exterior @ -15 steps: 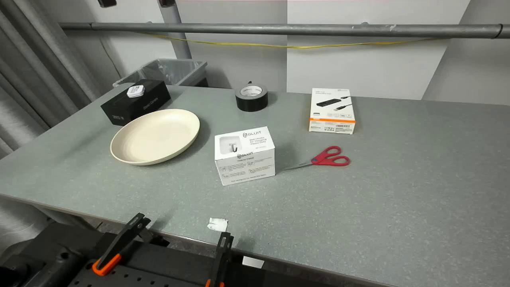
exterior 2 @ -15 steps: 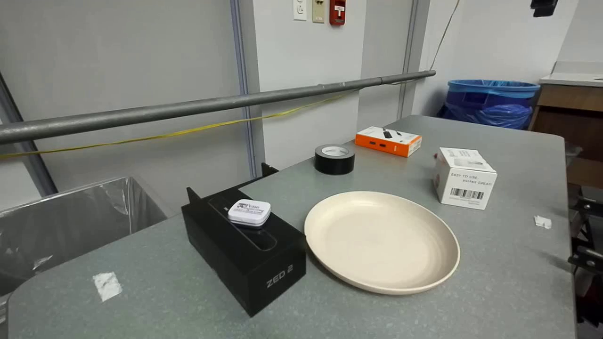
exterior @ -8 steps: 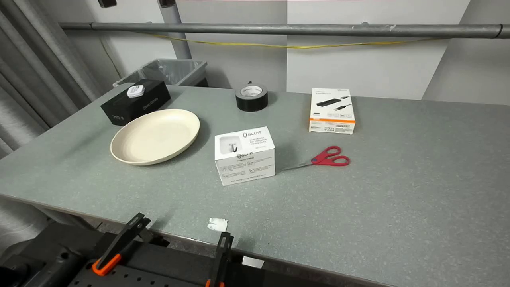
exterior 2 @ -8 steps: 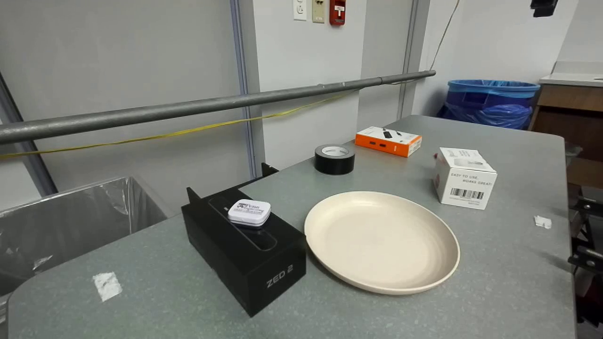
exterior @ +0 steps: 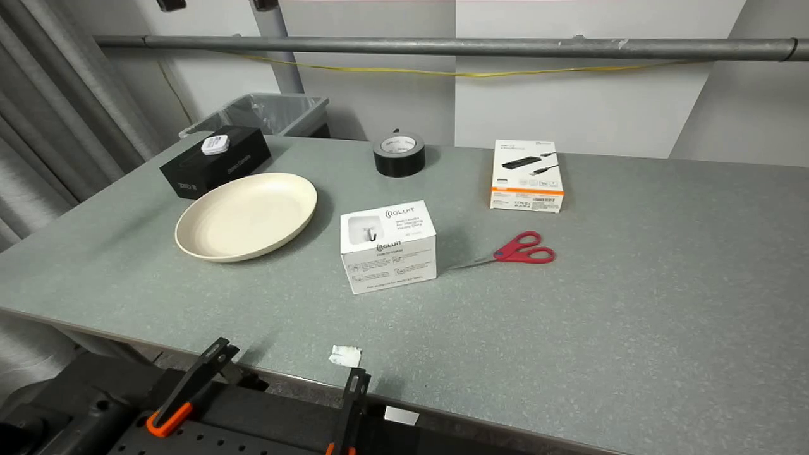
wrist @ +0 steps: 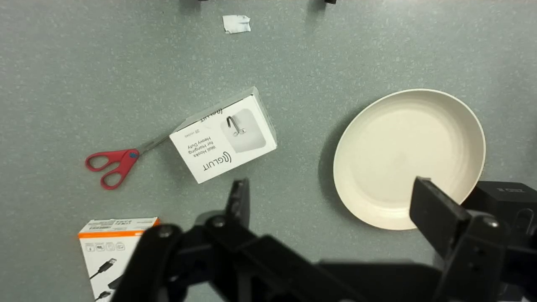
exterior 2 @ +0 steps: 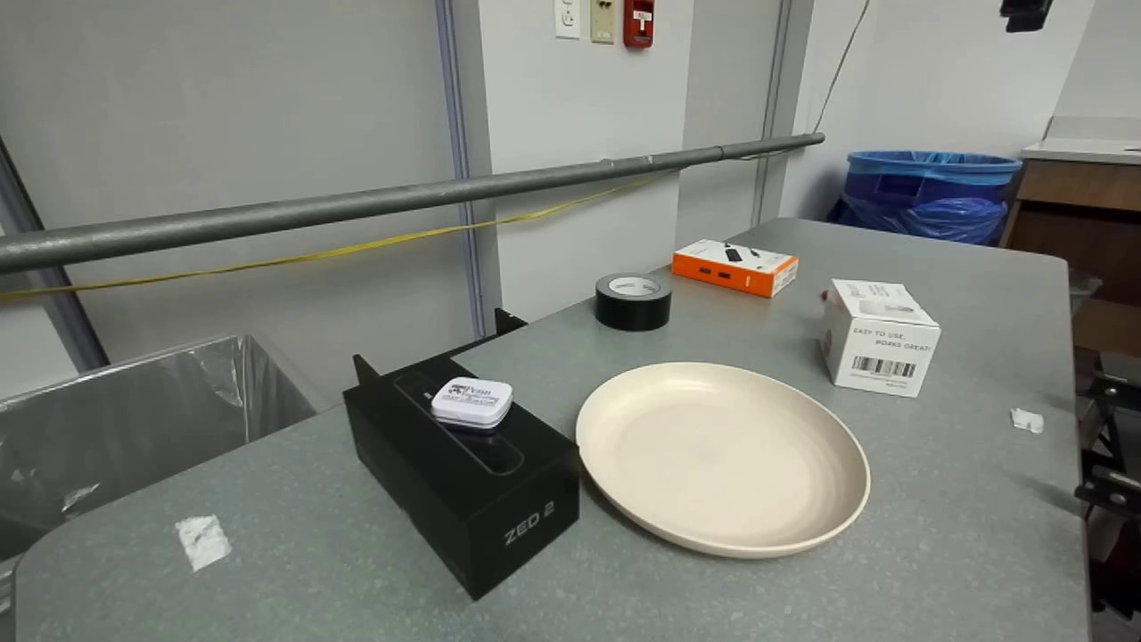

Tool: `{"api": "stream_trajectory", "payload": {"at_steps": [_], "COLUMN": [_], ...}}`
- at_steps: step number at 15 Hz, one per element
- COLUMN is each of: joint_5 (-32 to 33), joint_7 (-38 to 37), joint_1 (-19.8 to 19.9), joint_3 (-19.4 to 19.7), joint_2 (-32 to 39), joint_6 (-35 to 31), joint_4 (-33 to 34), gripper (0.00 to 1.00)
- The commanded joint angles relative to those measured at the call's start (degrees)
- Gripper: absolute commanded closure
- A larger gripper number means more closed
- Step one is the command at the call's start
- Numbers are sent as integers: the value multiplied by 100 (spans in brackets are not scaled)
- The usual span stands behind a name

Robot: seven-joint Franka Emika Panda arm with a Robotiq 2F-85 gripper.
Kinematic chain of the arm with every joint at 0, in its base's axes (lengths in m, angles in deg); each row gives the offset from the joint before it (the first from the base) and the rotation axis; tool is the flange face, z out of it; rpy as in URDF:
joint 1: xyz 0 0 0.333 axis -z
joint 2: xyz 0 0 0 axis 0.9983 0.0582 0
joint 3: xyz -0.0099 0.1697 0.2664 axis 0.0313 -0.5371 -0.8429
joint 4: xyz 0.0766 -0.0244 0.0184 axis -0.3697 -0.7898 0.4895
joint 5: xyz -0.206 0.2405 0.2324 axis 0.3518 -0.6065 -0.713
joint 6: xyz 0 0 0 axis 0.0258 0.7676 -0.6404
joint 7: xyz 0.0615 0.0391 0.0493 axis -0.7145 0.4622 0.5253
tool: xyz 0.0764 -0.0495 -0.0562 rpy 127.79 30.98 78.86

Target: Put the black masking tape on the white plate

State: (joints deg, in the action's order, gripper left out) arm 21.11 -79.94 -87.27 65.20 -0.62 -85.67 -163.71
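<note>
While gripper (wrist: 330,186) is hanging wide, off-centre descent could be shoving black tape roll (exterior: 399,164) over nearby edge of table (exterior: 607,303).

The end effector (exterior: 219,6) has shifted slightly in both exterior views.

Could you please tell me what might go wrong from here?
The black tape sits near the wall-side edge of the table; a nudge might push it off. A white case rests on the black box close beside the white plate; a bump from the gripper could dislodge it.
</note>
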Motion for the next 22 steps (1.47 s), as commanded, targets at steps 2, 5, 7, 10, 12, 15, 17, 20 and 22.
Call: {"api": "stream_trajectory", "payload": {"at_steps": [2, 5, 7, 10, 12, 15, 17, 20, 22], "joint_5": [-83, -133, -59, 32, -31, -31, -31, 326, 267], "joint_7": [-234, -351, -479, -770, -541, -539, -539, -844, -816], "joint_1": [-15, -75, -67, -24, -77, -76, -75, 7, 9], "joint_3": [-134, -260, -355, -417, -346, -341, -341, -406, -329], "joint_2": [569, 1356, 1923, 2627, 2267, 2279, 2242, 2558, 2890], "joint_6": [-1269, -2090, -2475, -2494, -2543, -2542, -2540, -2838, -2796], "joint_4": [-19, 218, 504, 1084, 663, 641, 640, 742, 988], "gripper": [0, 0, 0, 0, 0, 0, 0, 0, 0]}}
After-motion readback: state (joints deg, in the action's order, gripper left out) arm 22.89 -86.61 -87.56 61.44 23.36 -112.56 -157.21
